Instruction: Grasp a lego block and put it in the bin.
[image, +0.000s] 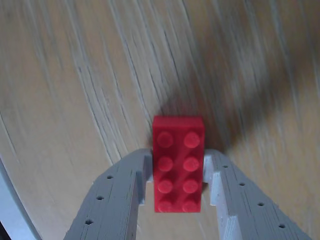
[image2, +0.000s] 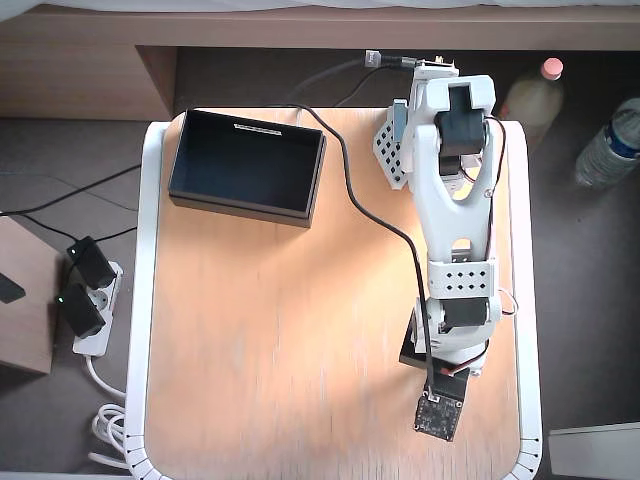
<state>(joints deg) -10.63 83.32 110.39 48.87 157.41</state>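
Note:
In the wrist view a small red lego block (image: 178, 162) with eight studs sits lengthwise between my grey fingers (image: 125, 195). My gripper (image: 178, 159) is shut on the block, with a pad against each long side. A dark shadow lies on the wood beyond the block, and the wood looks blurred. In the overhead view the arm (image2: 455, 290) reaches toward the table's near right corner. Its wrist and camera board (image2: 440, 415) hide both the gripper and the block. The bin (image2: 247, 165), a shallow black box with a white strip on its far rim, stands at the table's far left, well away from the arm.
A black cable (image2: 375, 215) runs across the light wooden table (image2: 270, 340) from the arm's base toward the wrist. Two bottles (image2: 610, 140) stand on the floor at the right, and a power strip (image2: 85, 300) lies at the left. The table's white rim (image2: 148, 300) bounds it.

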